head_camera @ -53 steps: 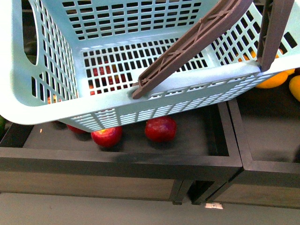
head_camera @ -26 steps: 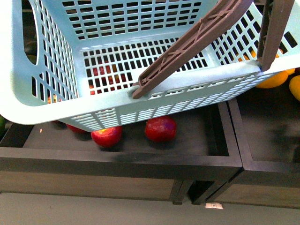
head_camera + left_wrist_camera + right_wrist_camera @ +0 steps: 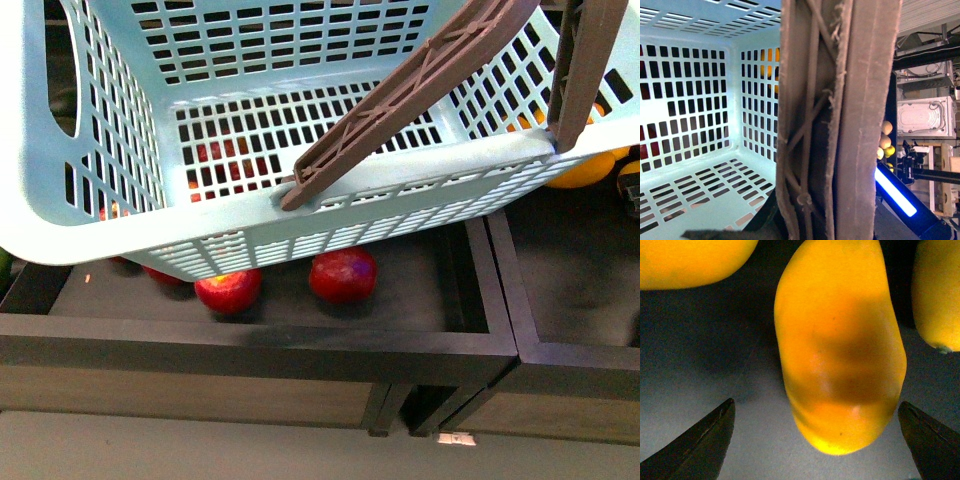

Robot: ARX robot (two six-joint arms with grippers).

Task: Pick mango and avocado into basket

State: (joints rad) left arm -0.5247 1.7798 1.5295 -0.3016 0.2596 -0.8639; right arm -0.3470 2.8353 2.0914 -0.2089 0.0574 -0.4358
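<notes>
A light teal plastic shopping basket (image 3: 110, 215) with slotted walls and floor fills the front view from 9 o'clock through 12 to 2 o'clock, tilted and blocking most of what lies behind it. Its two brown ribbed plastic handles (image 3: 420, 85) cross toward 1 o'clock. In the left wrist view one handle sits hard against the lens and hides the left gripper, so I cannot tell how its jaws stand. Below the basket, from 8 to 4 o'clock, lies a dark wooden display tray (image 3: 300, 345), with a second dark tray (image 3: 570, 350) just beside it at 4 o'clock. On the first tray rest two glossy red apples (image 3: 343, 275) near 6 o'clock, partly under the basket's edge; more red shows through the floor slots. At 3 o'clock a yellow-orange fruit (image 3: 580, 172) peeks past the basket's corner, over the second tray. In the right wrist view a smooth elongated yellow-orange mango (image 3: 840, 350) lies on a dark surface with the right gripper (image 3: 815, 407) spread wide around it, one dark fingertip (image 3: 705, 440) on each side and neither touching the skin. Two other yellow mangoes (image 3: 690, 260) lie near it, apart from it. Past the handle, the left wrist view shows a white boxy appliance (image 3: 922, 117) and a glowing blue light bar (image 3: 895, 192).
</notes>
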